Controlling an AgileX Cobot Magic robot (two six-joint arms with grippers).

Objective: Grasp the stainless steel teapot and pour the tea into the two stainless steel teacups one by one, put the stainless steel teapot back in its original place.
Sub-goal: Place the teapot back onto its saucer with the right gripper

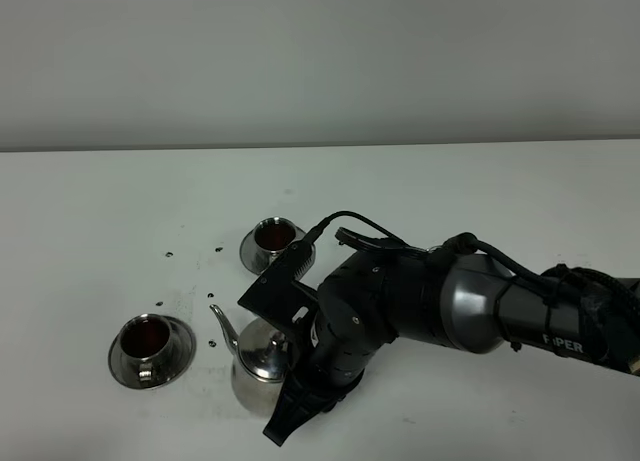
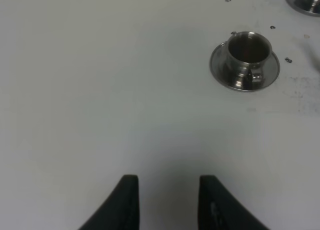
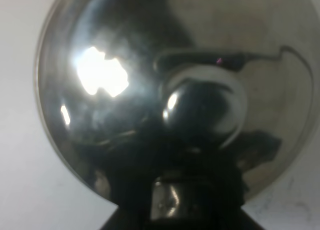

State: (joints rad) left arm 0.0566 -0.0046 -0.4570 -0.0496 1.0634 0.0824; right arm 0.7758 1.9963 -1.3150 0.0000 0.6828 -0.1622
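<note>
The stainless steel teapot [image 1: 258,366] is held upright above the table, toward its front, its thin spout pointing left toward the near cup. My right gripper [image 1: 298,381] is shut on its loop handle. The right wrist view looks straight down on the teapot's shiny body [image 3: 100,90] and lid knob [image 3: 200,110], with the gripper [image 3: 195,195] below. One teacup [image 1: 150,343] on its saucer holds dark tea at the left. The other teacup [image 1: 272,238] holds tea further back. My left gripper [image 2: 167,190] hovers over bare table, jaws apart and empty, with the near teacup [image 2: 247,50] ahead. The original place is hidden.
Small dark specks [image 1: 168,253] dot the white table [image 1: 480,181] around the cups. The right arm's dark bulk [image 1: 450,301] stretches from the right edge across the front of the table. The second saucer's rim [image 2: 305,0] shows at a corner of the left wrist view.
</note>
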